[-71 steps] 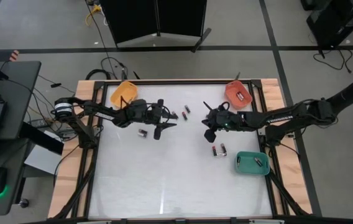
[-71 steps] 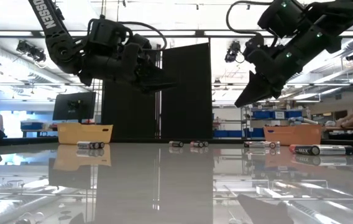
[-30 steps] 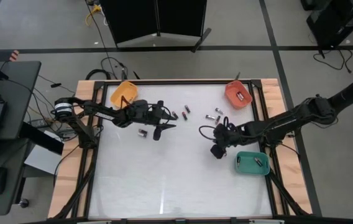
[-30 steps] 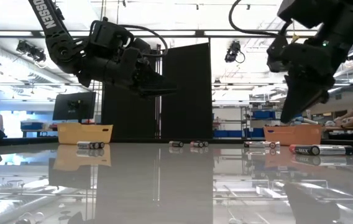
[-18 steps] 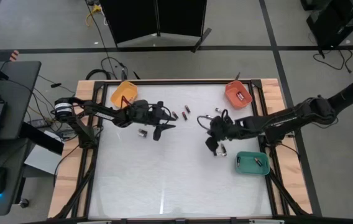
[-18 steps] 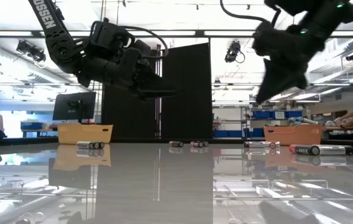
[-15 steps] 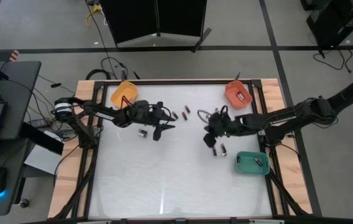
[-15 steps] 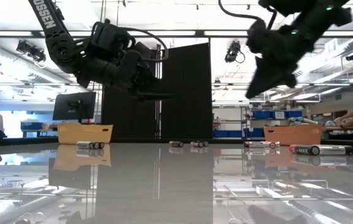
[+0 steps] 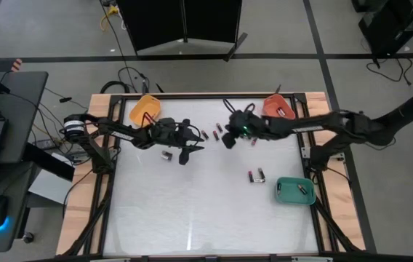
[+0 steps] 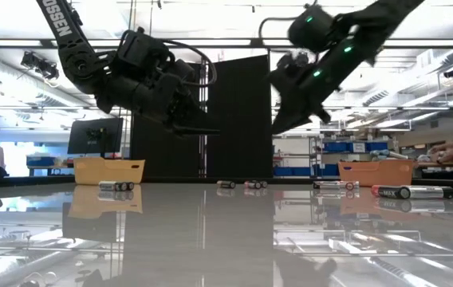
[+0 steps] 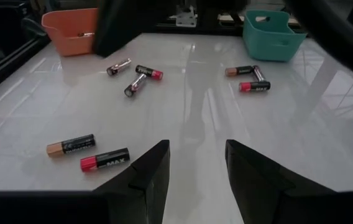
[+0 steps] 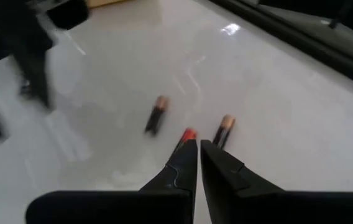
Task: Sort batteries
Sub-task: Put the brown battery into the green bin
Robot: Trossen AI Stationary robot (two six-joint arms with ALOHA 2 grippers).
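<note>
My right tool [image 9: 227, 141], nearly closed and empty, hovers over red-tipped black batteries [image 9: 217, 129]; beyond them the glossy white bench [image 9: 192, 211] lies open.

My left tool [image 9: 192, 149] gapes, empty.

Teal tray [image 9: 294, 191] (orange trays [image 9: 145, 109] opposite)

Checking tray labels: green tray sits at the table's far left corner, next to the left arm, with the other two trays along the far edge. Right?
Not quite. The green tray sits near the right edge, on the right arm's side, as the high view shows. The orange tray and red-orange tray do sit along the far edge.
</note>
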